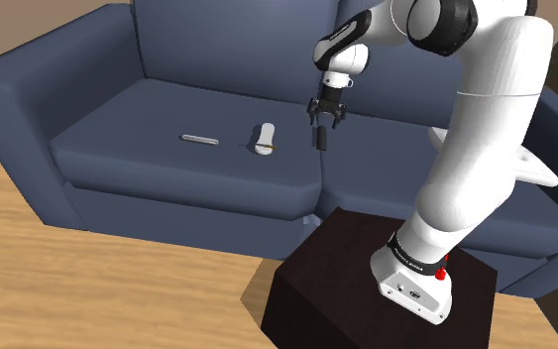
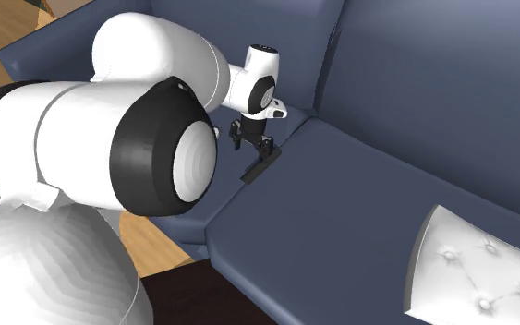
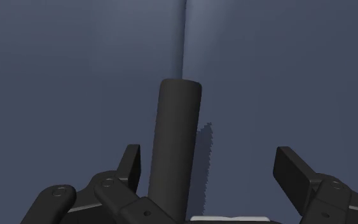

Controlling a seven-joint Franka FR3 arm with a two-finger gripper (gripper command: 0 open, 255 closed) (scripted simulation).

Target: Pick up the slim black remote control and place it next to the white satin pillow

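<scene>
Item: black remote (image 3: 176, 146), lying on the sofa seat (image 1: 148, 149) beside the cushion seam. Straddling it lengthwise with gripper (image 1: 326, 119) spread wide, not clasping; apparently lining up across its narrow width. White pillow (image 2: 475, 263) sitting well apart.

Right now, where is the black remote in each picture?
Shoulder view: the remote is upright just under the gripper, over the blue sofa seat, near the picture's middle.
Second exterior view: it is tilted below the gripper, near the middle, far from the white pillow.
Wrist view: it sits inside the open gripper, nearer one side.
Shared landmark: the seam between the seat cushions, by the remote.
</scene>
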